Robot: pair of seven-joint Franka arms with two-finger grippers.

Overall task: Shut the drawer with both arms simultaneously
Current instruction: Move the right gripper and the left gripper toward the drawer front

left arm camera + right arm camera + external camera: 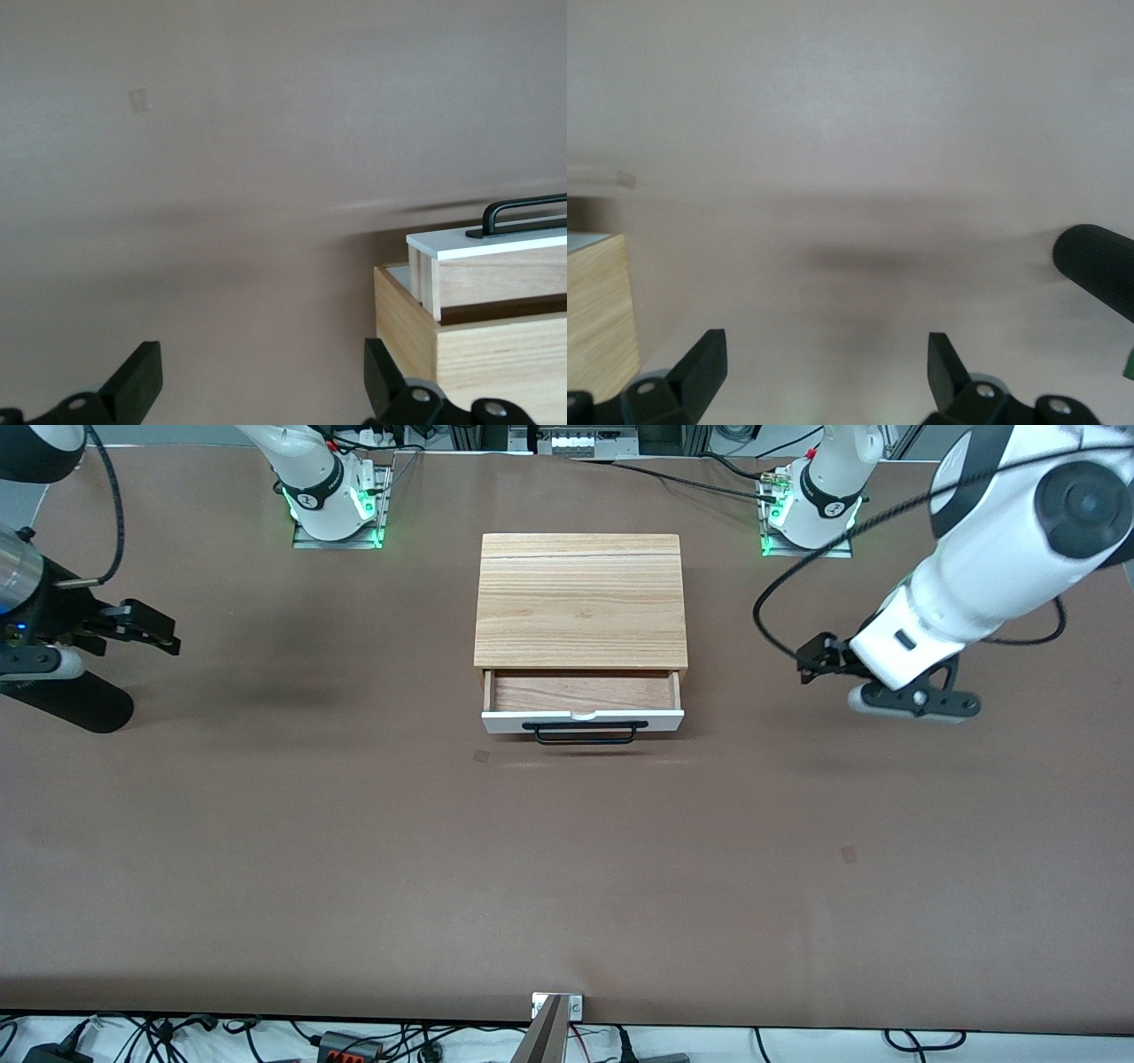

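The drawer [582,721] stands partly pulled out of the light oak cabinet [581,599]. It has a white front panel, a black bar handle [585,732] and a reddish-brown wood inside [580,692]. My left gripper [817,660] is open and empty, high over the table beside the cabinet toward the left arm's end. The left wrist view shows it [263,381] apart from the drawer's front [487,241] and handle [523,212]. My right gripper [146,627] is open and empty, over the table well off toward the right arm's end. The right wrist view shows it [827,376] with a cabinet corner [598,310].
A black ribbed cylinder [71,700] lies near the right gripper and also shows in the right wrist view [1099,266]. Two small square marks [481,756] [849,855] are on the brown table. The arm bases [337,505] [811,514] stand farther from the front camera than the cabinet.
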